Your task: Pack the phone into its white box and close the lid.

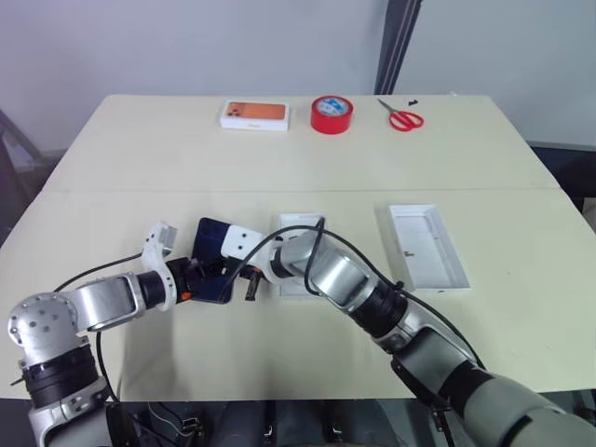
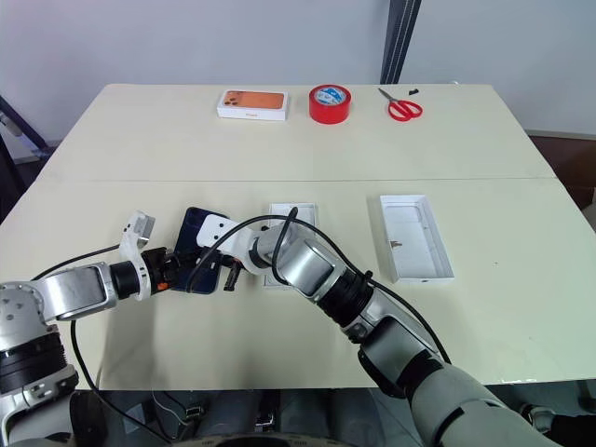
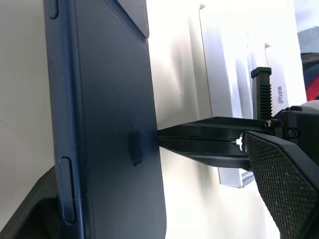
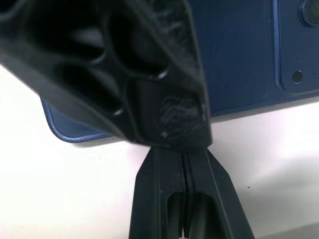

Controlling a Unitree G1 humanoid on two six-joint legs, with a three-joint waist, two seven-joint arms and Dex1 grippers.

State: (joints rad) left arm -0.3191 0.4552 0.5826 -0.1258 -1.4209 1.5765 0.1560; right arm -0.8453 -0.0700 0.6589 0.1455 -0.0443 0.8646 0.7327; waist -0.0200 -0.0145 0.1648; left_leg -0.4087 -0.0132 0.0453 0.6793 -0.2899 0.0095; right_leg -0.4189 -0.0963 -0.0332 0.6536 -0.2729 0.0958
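The dark navy phone (image 1: pixel 210 247) sits left of the table's middle, raised on one long side, its back and camera cluster (image 4: pixel 309 10) facing my right arm. My left gripper (image 1: pixel 209 277) is open and straddles the phone; one textured pad (image 3: pixel 281 179) stands well clear of the phone's back. My right gripper (image 1: pixel 246 271) is shut, its tips at the phone's long edge near the logo (image 3: pixel 134 147). The lid (image 1: pixel 300 223), open side up with "iPhone" on a side wall, lies just behind my right wrist, half hidden. The white box (image 1: pixel 426 247) lies open to the right.
Along the far edge stand a white box picturing an orange phone (image 1: pixel 254 114), a red tape roll (image 1: pixel 331 114) and red scissors (image 1: pixel 403 118). A black cable (image 1: pixel 307 237) loops over my right forearm. A seam (image 1: pixel 466 189) crosses the table.
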